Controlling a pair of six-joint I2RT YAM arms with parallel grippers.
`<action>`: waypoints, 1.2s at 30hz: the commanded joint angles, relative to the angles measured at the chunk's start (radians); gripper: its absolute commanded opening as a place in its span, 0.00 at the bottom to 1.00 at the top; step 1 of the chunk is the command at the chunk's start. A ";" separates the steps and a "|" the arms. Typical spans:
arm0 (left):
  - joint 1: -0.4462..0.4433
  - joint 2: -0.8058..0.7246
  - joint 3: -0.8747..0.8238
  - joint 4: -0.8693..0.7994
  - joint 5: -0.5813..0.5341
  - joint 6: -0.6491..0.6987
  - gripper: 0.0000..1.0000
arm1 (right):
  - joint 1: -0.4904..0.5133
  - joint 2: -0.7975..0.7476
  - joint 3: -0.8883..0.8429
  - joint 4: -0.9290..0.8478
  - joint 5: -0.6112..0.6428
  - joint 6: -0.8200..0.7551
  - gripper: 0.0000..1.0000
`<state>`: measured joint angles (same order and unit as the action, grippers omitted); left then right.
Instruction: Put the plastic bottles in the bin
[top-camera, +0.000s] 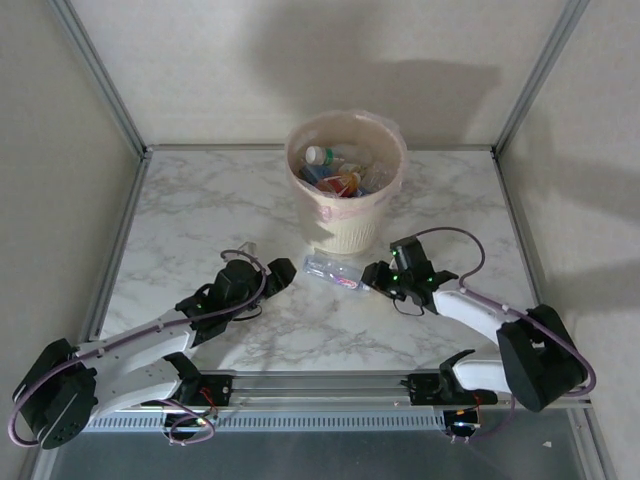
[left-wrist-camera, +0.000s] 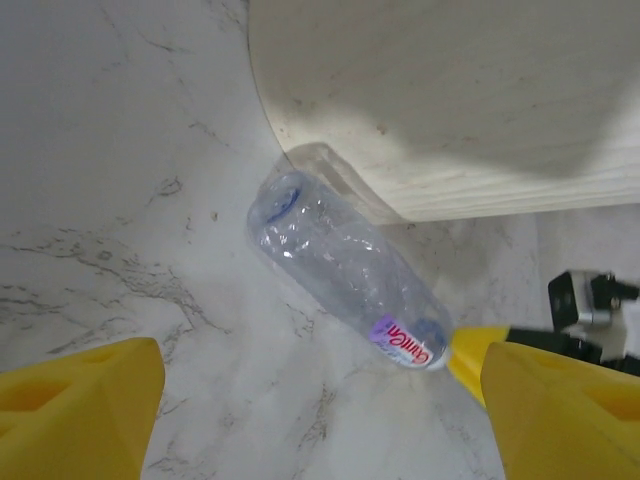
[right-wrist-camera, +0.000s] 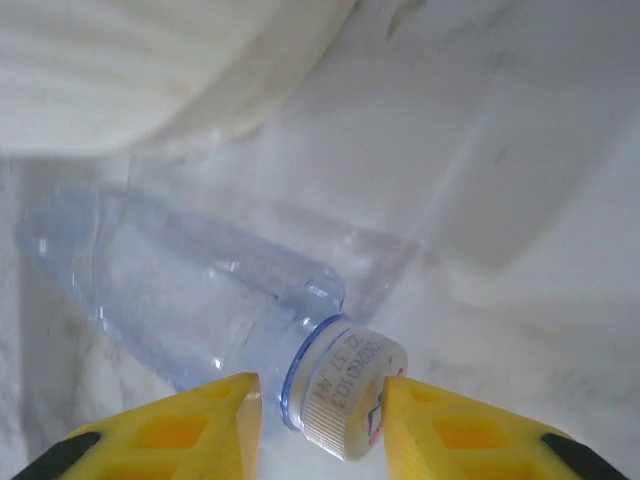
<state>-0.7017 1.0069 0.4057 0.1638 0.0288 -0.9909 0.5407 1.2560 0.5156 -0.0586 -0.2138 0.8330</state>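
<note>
Straddling the bottle (right-wrist-camera: 170, 290) at its cap with my right claw (right-wrist-camera: 322, 400), it's not clamped yet, opening wider to grip it comes next.

Pink-and-purple label (left-wrist-camera: 405, 343) near the cap end of the clear bottle (left-wrist-camera: 345, 275) lying on the surface (left-wrist-camera: 120, 200): slanted white brand lettering, roughly "Cun…n", not certain letter for letter. White cap (right-wrist-camera: 345, 395) of that bottle, right wrist view: two lines of dark stamped code, first line starting "202" and ending about "10.2", second line too smeared to read. Labels on the bottles (top-camera: 340, 175) inside the bin (top-camera: 300, 150): too small to read.
</note>
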 joint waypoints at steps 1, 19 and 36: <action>0.023 -0.027 0.026 -0.030 -0.012 0.023 0.82 | 0.068 -0.059 -0.034 -0.068 0.001 0.062 0.39; 0.097 -0.138 0.024 -0.109 0.006 0.024 0.83 | 0.173 0.068 0.147 -0.117 0.343 -0.305 0.97; 0.117 -0.172 0.007 -0.122 0.014 0.018 0.83 | 0.113 0.246 0.191 0.089 0.127 -0.478 0.96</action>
<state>-0.5953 0.8448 0.4057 0.0475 0.0315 -0.9871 0.6559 1.4731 0.6872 -0.0055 -0.0338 0.3859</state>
